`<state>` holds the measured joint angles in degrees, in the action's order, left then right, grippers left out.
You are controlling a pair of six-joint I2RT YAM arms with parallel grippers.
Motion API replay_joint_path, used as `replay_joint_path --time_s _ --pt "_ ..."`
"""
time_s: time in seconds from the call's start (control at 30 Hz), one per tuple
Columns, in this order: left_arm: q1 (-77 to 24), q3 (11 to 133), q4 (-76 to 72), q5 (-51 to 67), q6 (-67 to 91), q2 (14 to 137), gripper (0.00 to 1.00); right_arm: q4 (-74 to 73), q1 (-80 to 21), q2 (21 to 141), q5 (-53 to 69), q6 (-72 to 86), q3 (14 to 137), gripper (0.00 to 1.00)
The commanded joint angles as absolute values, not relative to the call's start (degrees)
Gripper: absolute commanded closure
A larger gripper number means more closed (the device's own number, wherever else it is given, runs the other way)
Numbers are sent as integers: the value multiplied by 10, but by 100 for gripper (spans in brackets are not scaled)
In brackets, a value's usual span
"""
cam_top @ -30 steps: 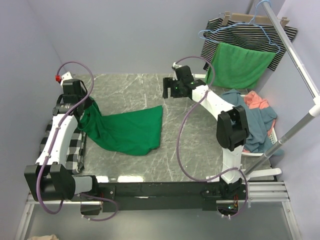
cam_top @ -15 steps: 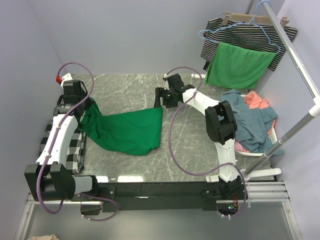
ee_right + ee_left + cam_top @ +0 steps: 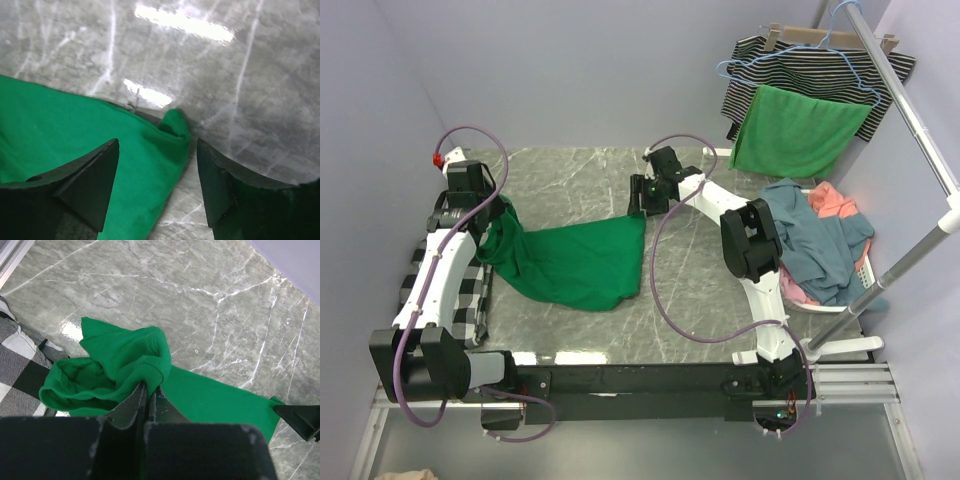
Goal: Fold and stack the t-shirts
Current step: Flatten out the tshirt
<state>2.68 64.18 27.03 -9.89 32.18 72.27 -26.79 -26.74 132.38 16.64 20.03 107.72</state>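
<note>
On the marble table (image 3: 710, 290), the emerald t-shirt (image 3: 575, 262) stretches between your arms. The left gripper (image 3: 147, 390) pinches its bunched end tight. The right gripper (image 3: 157, 145) gapes wide over the far corner, holding nothing. Lower squarely onto that corner; bare stone lies beyond, with the blue and coral shirts (image 3: 820, 235) well right.

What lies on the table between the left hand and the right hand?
The green t-shirt spans that stretch, from the left hand to the right hand; the top view shows it.
</note>
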Motion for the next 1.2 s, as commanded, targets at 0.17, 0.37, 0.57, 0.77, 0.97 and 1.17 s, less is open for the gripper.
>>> replay_joint_path --time_s 0.17,0.37,0.57,0.77,0.97,1.17 --pt "28 638 250 -85 324 718 99 -287 -268 1329 148 203 1095 60" --pt "28 637 251 -83 323 719 99 -269 -267 1318 158 200 1084 100" --pt "28 641 247 -76 317 706 99 -243 -265 1226 139 187 1036 100" --pt "28 690 270 -5 296 671 99 -248 -264 1074 98 166 984 100" --pt "29 793 315 80 269 608 99 -273 -265 874 48 153 912 100" --pt "29 845 345 138 258 521 99 -311 -278 662 22 162 837 100"
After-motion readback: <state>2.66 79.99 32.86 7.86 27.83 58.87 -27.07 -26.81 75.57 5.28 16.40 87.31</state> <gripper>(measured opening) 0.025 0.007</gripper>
